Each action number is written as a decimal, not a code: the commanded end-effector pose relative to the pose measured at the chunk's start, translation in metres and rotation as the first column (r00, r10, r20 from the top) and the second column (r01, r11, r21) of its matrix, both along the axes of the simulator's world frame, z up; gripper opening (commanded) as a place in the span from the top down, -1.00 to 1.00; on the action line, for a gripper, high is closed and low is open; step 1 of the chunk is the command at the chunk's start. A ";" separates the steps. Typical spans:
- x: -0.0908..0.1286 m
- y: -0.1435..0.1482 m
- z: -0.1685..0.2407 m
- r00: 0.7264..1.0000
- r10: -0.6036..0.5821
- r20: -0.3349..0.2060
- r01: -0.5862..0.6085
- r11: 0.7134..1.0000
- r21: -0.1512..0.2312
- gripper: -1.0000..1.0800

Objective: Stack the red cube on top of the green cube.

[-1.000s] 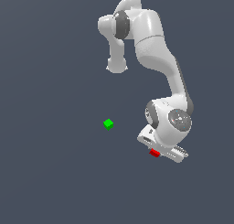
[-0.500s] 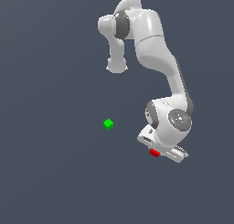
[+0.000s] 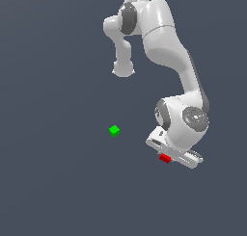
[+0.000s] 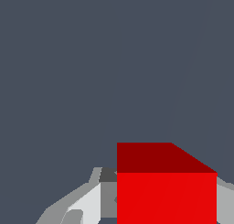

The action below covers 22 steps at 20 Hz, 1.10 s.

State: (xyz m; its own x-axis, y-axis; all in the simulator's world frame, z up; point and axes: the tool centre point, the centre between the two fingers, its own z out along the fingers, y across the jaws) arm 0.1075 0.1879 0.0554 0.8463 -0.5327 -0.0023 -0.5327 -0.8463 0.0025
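A bright red plain cube (image 4: 167,198) is sitting close to the camera, filling the space between the grey-white fingers (image 4: 87,202) of the end effector (image 4: 155,205), above a dark grey counter (image 4: 91,72).

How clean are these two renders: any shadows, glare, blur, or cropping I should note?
Exterior view: flat, even light, no cast shadows on the grey ground, soft shading on the white arm, slightly soft edges; the green cube and red cube are tiny. Wrist view: sharp, no glare; the red cube fills the lower frame, cropped at the edge, its side face darker, hiding most of the hand.
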 end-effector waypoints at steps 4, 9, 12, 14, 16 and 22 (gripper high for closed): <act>0.000 0.000 0.041 1.000 0.000 0.003 0.000 1.000 0.001 1.00; 0.001 0.000 0.062 1.000 0.000 0.003 0.000 1.000 0.001 1.00; 0.001 0.000 0.065 1.000 0.000 0.003 0.000 1.000 0.001 1.00; 0.002 0.000 0.065 1.000 0.000 0.003 0.000 1.000 0.001 1.00; 0.002 0.000 0.064 1.000 0.000 0.004 0.000 1.000 0.001 1.00; -0.002 -0.005 0.063 1.000 0.000 0.004 0.000 1.000 0.001 1.00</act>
